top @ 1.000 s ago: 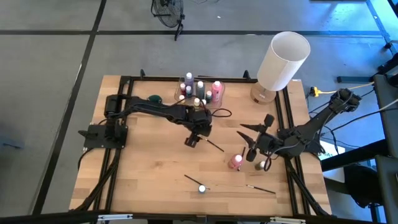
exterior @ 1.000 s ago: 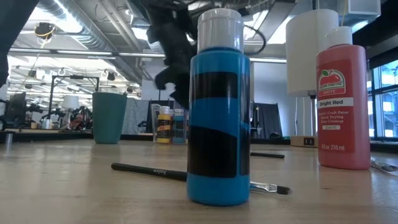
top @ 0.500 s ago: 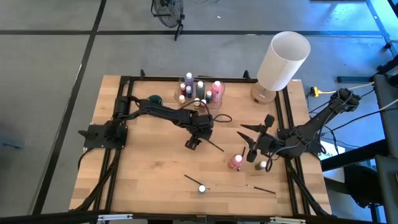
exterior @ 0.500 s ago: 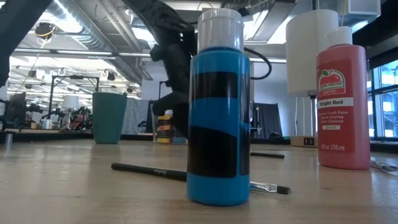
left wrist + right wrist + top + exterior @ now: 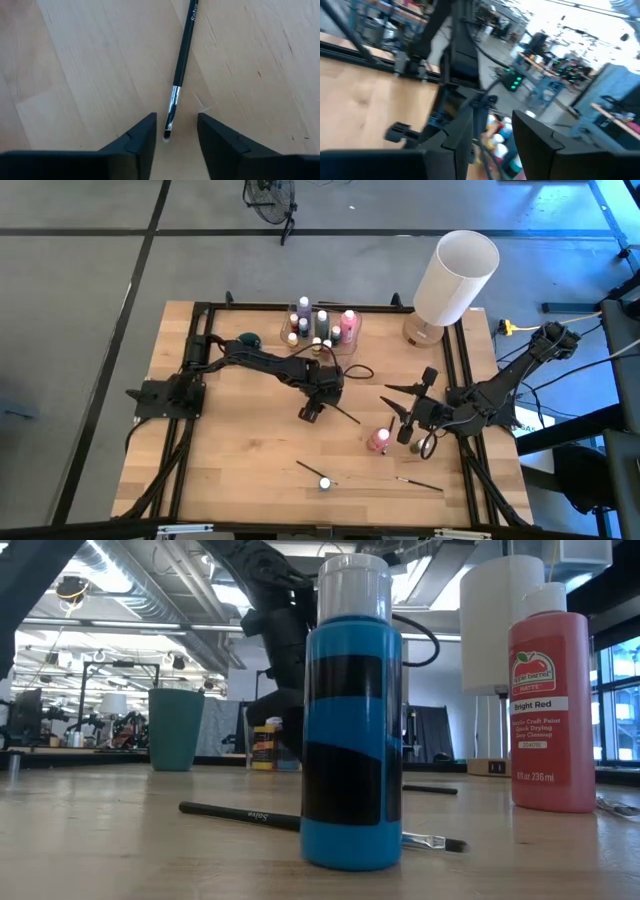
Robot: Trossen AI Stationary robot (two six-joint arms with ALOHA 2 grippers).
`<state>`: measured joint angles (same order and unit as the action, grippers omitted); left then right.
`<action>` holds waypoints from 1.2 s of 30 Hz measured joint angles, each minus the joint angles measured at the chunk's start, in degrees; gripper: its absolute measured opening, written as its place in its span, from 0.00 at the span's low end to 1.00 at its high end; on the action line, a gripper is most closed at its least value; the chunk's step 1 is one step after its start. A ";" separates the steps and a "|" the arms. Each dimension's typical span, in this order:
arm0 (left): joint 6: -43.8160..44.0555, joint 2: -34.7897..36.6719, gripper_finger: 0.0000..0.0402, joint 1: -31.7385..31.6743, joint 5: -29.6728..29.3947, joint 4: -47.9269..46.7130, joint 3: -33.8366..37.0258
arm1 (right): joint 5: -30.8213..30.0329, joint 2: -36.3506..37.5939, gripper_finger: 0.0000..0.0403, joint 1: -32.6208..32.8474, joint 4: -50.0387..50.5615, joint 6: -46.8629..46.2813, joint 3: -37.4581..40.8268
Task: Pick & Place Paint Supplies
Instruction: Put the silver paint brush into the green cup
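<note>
Straddling paintbrush [image 5: 180, 65] bristle tip: left gripper [image 5: 175, 131], fingers apart, seen only by left wrist | right gripper [image 5: 492, 131]: parted, empty | low view: blue bottle [image 5: 351, 730] hides it

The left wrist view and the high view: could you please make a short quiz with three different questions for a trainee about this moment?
1. True or false: the left gripper has its fingers on either side of the paintbrush tip.
2. In the high view, which stands nearer the right gripper? A: pink paint bottle. B: white cylinder.
3. Fill in: the paintbrush lies flat on the wooden ____.

Key: 1 true; 2 A; 3 table.
</note>
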<state>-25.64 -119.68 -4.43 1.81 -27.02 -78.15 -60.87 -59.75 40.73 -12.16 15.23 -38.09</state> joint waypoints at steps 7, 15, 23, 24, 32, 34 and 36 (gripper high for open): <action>2.30 0.13 0.17 0.00 -0.80 0.48 1.51 | 7.60 0.00 0.35 0.00 -0.20 -2.89 0.00; 2.40 0.17 0.01 0.66 -2.96 0.02 1.59 | 7.62 0.00 0.35 0.00 -1.07 -4.34 0.00; 3.18 0.17 0.01 0.79 -1.96 -0.05 1.33 | 7.62 0.00 0.35 -0.02 -0.52 -4.10 0.00; 2.94 0.17 0.01 0.79 -1.93 -0.05 1.33 | 7.62 0.00 0.35 -0.01 -0.40 -4.09 0.00; 3.92 0.15 0.01 0.30 -0.99 -0.53 1.22 | 7.63 -0.02 0.35 0.00 0.23 -3.93 0.00; 3.91 0.15 0.01 0.10 0.90 -0.06 1.27 | 7.61 -0.02 0.35 -0.01 0.49 -3.96 0.00; 3.90 0.15 0.01 0.11 1.14 0.15 1.31 | 7.62 -0.02 0.35 -0.02 0.46 -3.96 0.00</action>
<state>-21.75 -119.52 -4.32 2.95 -26.87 -76.84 -53.25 -59.77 40.71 -11.70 11.27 -38.09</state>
